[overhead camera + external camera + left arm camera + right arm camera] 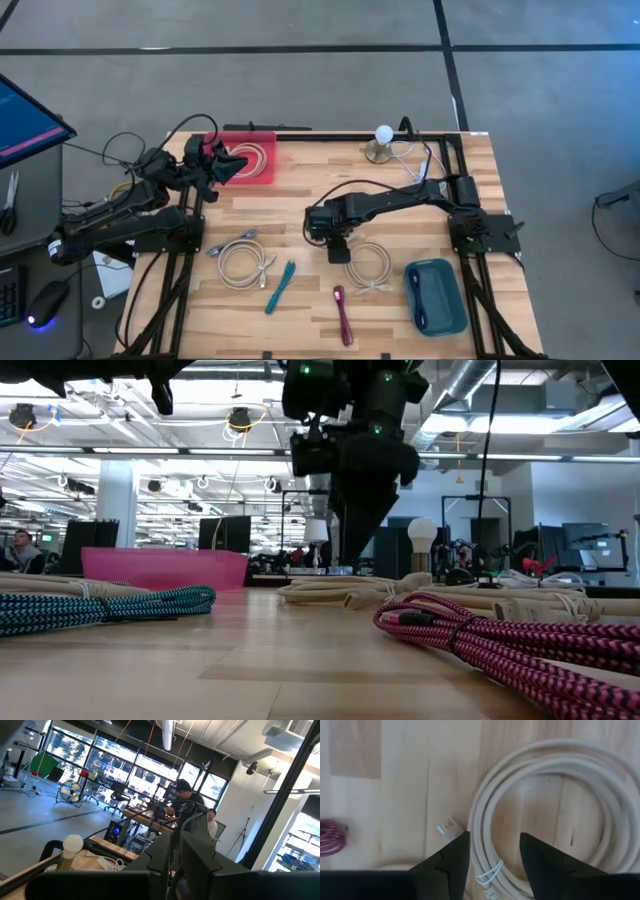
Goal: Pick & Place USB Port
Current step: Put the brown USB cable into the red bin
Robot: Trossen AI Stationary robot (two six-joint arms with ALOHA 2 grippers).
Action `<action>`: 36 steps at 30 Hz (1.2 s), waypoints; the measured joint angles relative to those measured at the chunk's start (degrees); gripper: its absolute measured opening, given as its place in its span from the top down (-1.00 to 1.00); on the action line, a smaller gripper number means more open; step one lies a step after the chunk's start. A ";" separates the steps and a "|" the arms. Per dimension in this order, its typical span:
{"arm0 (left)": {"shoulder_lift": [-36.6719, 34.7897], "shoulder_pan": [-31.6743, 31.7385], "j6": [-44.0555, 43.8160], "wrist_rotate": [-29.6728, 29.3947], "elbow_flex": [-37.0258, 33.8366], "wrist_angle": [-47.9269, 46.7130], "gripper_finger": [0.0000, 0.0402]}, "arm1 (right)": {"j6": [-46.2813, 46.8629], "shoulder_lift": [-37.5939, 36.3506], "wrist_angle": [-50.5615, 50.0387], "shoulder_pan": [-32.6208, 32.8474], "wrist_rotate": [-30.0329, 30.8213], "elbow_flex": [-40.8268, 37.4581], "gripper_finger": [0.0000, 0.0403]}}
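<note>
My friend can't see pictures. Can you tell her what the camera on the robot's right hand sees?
The right gripper hangs with its fingers open just above a coiled white cable on the wooden table. The cable's plug lies beside the coil, and a bit of pink cable shows at one edge.

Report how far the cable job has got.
Done: one white cable lies in the red bin, the left tool beside it. In hand: the right tool is open above a white coil, not gripping. Left: that coil, another white coil, the teal and pink cables.
</note>
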 joint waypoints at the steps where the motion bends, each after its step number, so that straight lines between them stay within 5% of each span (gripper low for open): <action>1: 0.00 0.00 0.00 0.00 0.00 0.00 0.77 | 0.00 0.54 0.08 0.00 -0.02 0.01 0.20; 16: 0.00 -0.02 0.00 0.00 0.00 0.00 0.77 | 1.51 3.94 0.43 -0.51 0.24 0.09 0.30; 26: -0.02 -0.01 0.00 -0.02 0.00 -0.02 0.77 | 3.91 4.05 -0.48 -1.24 -0.11 0.01 0.90; 36: 0.00 -0.02 0.00 0.02 0.00 -0.19 0.77 | 4.31 1.06 -0.56 -1.09 -0.66 -0.04 0.96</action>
